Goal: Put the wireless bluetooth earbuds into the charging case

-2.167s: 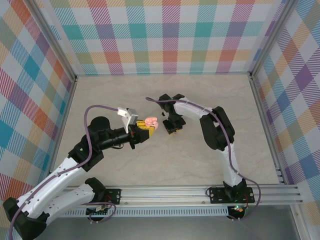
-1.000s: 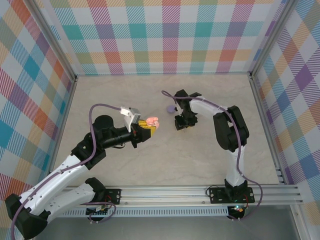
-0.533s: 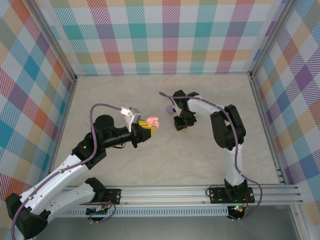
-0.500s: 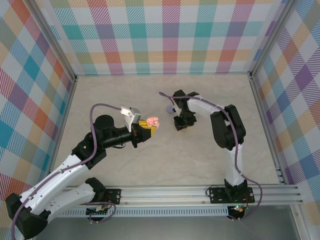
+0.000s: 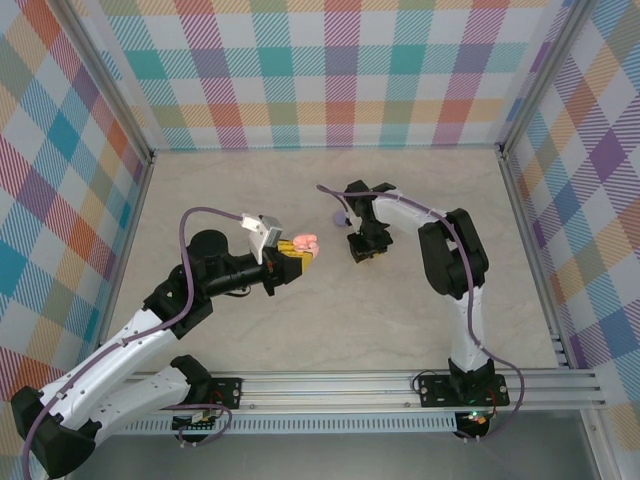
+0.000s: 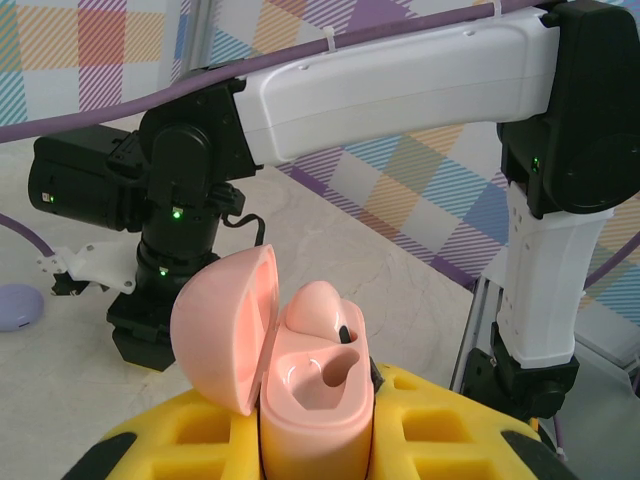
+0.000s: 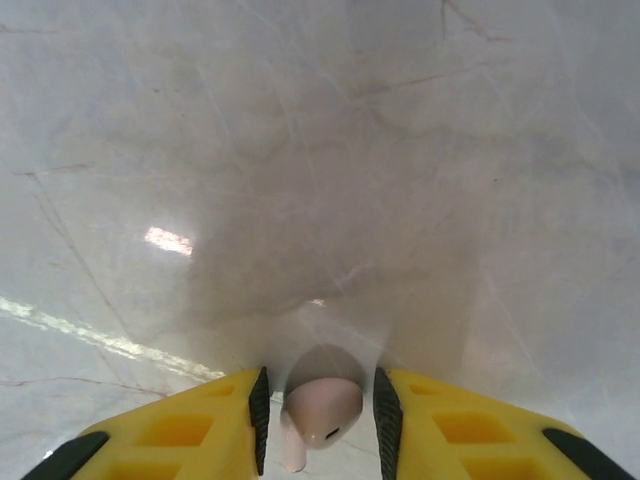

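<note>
Left wrist view: a pink charging case [image 6: 315, 400] is clamped upright in the left gripper [image 6: 315, 450], lid [image 6: 225, 325] flipped open, with one pale pink earbud [image 6: 318, 305] already seated and the other slot bare. Over in the right wrist view, a second pale pink earbud [image 7: 320, 410] is seen lying on the surface [image 7: 320, 150] between the right gripper [image 7: 320, 425] fingers. They're set narrow, with slim gaps left either side, so nothing's pinched. A small purple item [image 5: 340, 217] is spotted on the surface just beside that gripper.

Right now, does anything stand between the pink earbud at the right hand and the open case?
Nothing visible does. Only bare table lies between the pink earbud at the right hand and the open case in the left hand; the purple piece sits aside.
</note>
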You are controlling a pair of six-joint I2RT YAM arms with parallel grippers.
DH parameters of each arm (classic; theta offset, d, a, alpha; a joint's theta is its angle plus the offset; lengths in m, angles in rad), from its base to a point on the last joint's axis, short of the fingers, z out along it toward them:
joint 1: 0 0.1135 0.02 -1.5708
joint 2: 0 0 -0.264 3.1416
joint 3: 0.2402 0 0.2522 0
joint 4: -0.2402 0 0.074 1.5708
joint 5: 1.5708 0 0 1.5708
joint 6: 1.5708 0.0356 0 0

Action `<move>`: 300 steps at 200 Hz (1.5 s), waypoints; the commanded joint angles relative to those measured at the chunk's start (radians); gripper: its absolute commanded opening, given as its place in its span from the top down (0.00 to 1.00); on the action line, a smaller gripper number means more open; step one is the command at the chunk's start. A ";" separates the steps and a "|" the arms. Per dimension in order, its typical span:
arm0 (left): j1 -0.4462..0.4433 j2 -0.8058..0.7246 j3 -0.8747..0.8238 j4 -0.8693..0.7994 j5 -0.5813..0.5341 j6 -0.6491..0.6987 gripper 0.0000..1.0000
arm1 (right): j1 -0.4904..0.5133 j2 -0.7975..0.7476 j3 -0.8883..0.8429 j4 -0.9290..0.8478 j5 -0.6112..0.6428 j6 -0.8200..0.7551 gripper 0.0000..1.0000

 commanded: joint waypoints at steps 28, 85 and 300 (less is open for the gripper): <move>-0.015 -0.004 0.019 0.008 -0.006 0.010 0.85 | 0.008 0.050 0.016 -0.034 0.003 0.016 0.70; -0.015 -0.002 0.024 -0.005 -0.015 0.012 0.84 | -0.007 0.035 0.002 -0.027 -0.009 0.082 0.76; 0.015 0.420 -0.070 0.279 -0.121 -0.157 0.86 | -0.198 -0.606 -0.628 0.719 -0.549 0.438 0.78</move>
